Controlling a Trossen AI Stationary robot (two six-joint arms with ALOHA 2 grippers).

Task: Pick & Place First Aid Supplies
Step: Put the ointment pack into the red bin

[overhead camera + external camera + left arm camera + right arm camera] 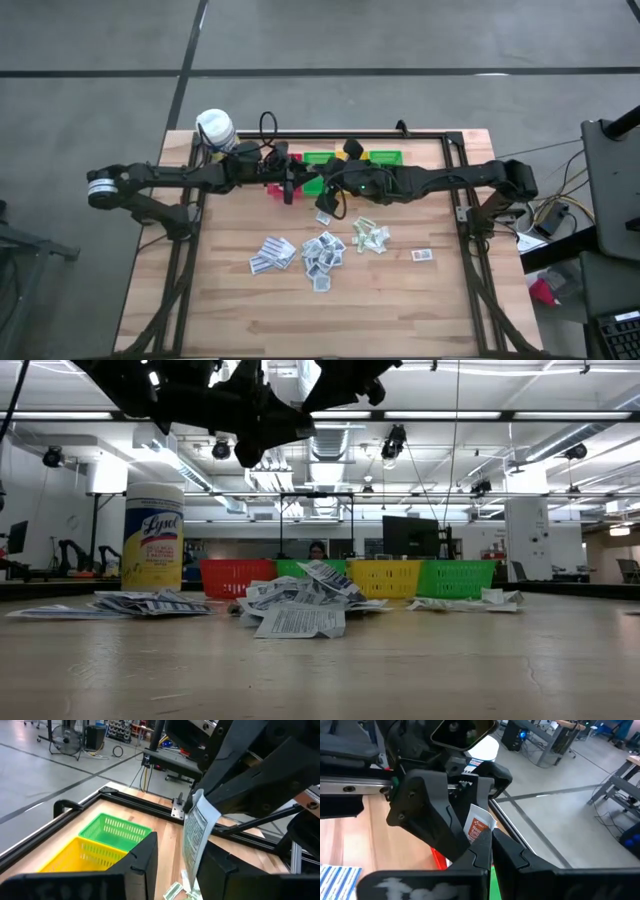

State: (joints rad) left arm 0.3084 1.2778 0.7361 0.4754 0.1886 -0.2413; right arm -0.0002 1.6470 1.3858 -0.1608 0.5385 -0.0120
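One first aid packet (196,837), white with grey print on one face and red print on the other (479,827), hangs in the air near the table's far middle with my right gripper (489,840) shut on it. My left gripper (182,857) stands level and open, one finger on each side of the hanging packet; I see a gap on one side and cannot tell whether the other finger touches. Several more packets (320,250) lie flat in loose heaps on the table's middle (295,608). My right gripper pinches the packet's upper end (199,801) between its two fingers. The fingers come from the table's right side, slanting a little downward. The packet hangs below the fingertips, nearly upright and clear of the table.
A row of small bins stands at the far edge: red (275,188), green (320,158), yellow (80,855) and green (120,830). A white-capped yellow wipes bottle (215,128) stands at the far left (152,538). One stray packet (421,255) lies right of the heaps.
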